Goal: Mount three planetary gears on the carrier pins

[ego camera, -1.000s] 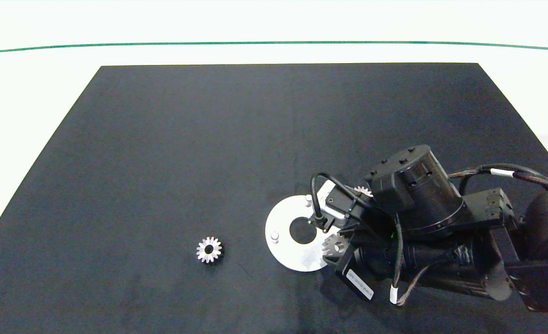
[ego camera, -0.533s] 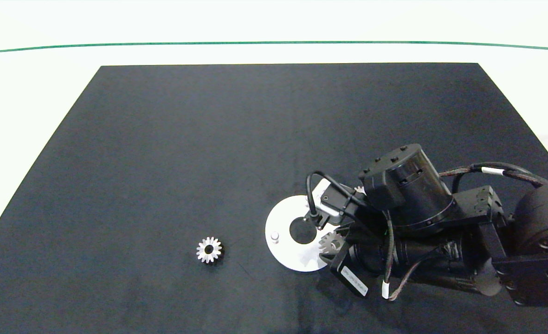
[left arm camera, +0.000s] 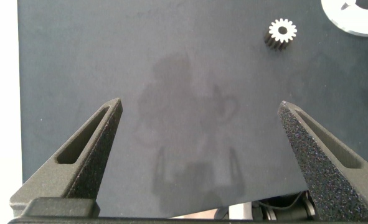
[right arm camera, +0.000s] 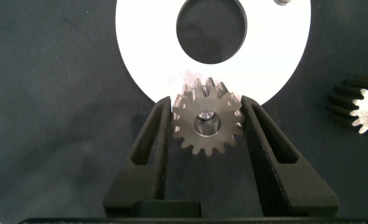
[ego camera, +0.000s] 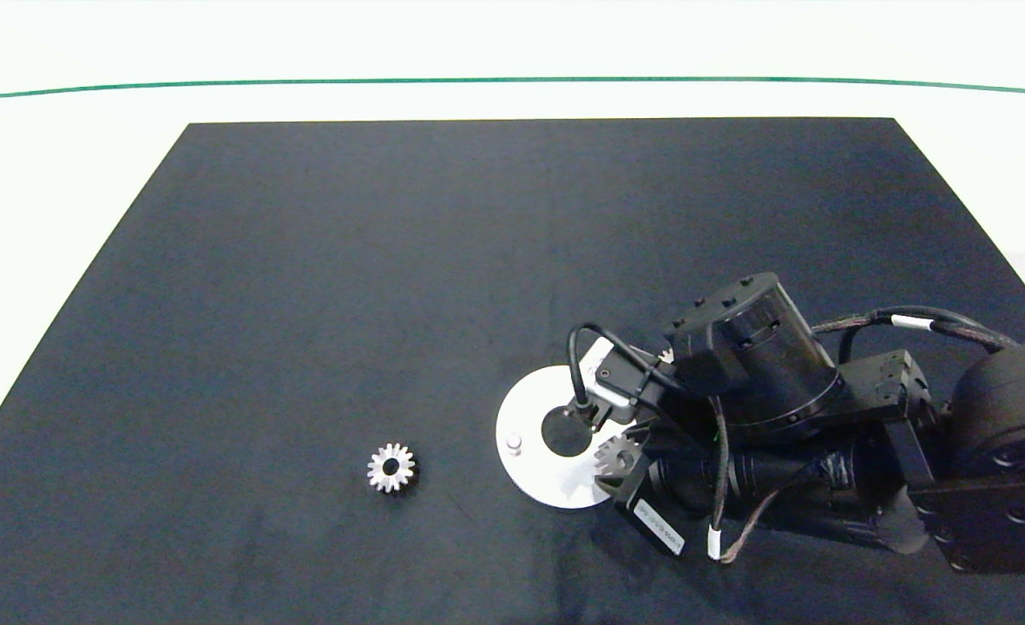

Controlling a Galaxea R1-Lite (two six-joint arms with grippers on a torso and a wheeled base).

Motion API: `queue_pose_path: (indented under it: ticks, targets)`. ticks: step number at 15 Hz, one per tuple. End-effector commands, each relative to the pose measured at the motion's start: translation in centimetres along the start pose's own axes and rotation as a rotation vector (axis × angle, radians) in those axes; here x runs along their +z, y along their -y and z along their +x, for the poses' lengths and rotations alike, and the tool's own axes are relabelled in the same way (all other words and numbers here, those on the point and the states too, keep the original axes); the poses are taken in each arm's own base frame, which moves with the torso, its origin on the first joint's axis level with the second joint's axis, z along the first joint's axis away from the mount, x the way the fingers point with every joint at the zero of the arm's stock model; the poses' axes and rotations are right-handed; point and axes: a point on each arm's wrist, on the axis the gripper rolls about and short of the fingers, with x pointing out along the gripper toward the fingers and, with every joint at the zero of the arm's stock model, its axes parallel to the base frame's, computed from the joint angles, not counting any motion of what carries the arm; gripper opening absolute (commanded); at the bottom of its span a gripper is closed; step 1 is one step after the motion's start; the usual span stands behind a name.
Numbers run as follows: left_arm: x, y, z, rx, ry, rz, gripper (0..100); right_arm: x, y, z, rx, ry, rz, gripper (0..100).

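One gear point(right arm camera: 207, 123) sits clamped in the right pincer point(right arm camera: 207, 127) at the white disc's point(right arm camera: 140, 50) edge, a peg showing through its bore. Looks like seating is in hand; next it should let go and fetch the gear on the bench point(ego camera: 390, 468). Left pincer point(left arm camera: 202, 134) hangs wide open.

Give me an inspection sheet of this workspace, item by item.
Surface: black mat on a white table.
Job's things: white disc with pins; one gear held over a pin, one loose gear on the mat, another beside the disc.
Clutter: nothing seen.
Grippers: right gripper shut on the gear over the pin; left gripper open above bare mat.
Cables: black cable looped on the right wrist.
Surroundings: green line beyond the mat.
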Motion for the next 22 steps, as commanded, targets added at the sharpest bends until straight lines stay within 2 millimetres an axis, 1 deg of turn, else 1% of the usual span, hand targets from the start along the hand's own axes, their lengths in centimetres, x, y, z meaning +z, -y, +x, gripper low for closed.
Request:
queue_pose_path:
  ticks: [1, 4, 6, 7, 13, 14, 15, 16, 17, 18, 19, 21, 22]
  targets:
    - [0.0, 0.0, 0.0, -0.001, -0.001, 0.001, 100, 0.0, 0.0, 0.1, -0.001, -0.001, -0.001, 19]
    - [0.0, 0.0, 0.0, -0.001, -0.001, 0.001, 100, 0.1, 0.0, 0.1, -0.001, -0.001, -0.001, 19]
    - [0.0, 0.0, 0.0, -0.001, -0.001, 0.001, 100, 0.0, -0.1, 0.6, 0.002, -0.014, 0.0, 19]
    - [0.0, 0.0, 0.0, -0.001, -0.002, 0.001, 100, -0.1, -0.2, 0.8, 0.002, -0.02, 0.0, 100]
    - [0.0, 0.0, 0.0, -0.012, -0.001, 0.002, 100, 0.0, 0.0, 0.3, 0.0, -0.01, 0.008, 100]
    - [0.0, 0.0, 0.0, -0.011, 0.001, 0.002, 100, 0.0, 0.2, -0.7, -0.005, 0.012, 0.013, 100]
    - [0.0, 0.0, -0.1, -0.011, 0.002, 0.002, 100, 0.1, 0.7, -2.5, -0.017, 0.056, 0.025, 100]
    - [0.0, 0.0, -0.1, -0.011, 0.002, 0.002, 100, 0.0, 1.0, -3.3, -0.027, 0.073, 0.032, 100]
    - [-0.1, 0.0, -0.2, -0.012, 0.007, 0.003, 100, -0.8, 2.5, -5.7, -0.068, 0.115, 0.069, 100]
    - [-0.1, 0.0, -0.2, -0.013, 0.007, 0.003, 100, -1.7, 3.8, -6.8, -0.107, 0.122, 0.105, 100]
    - [-0.1, 0.0, -0.1, -0.015, 0.006, 0.003, 100, -2.4, 4.9, -7.3, -0.141, 0.118, 0.138, 100]
    - [-0.1, 0.0, -0.2, -0.015, 0.007, 0.003, 100, -3.5, 7.1, -7.2, -0.182, 0.099, 0.204, 100]
    - [-0.1, 0.0, -0.2, -0.015, 0.007, 0.003, 100, -3.6, 7.6, -7.1, -0.19, 0.097, 0.216, 100]
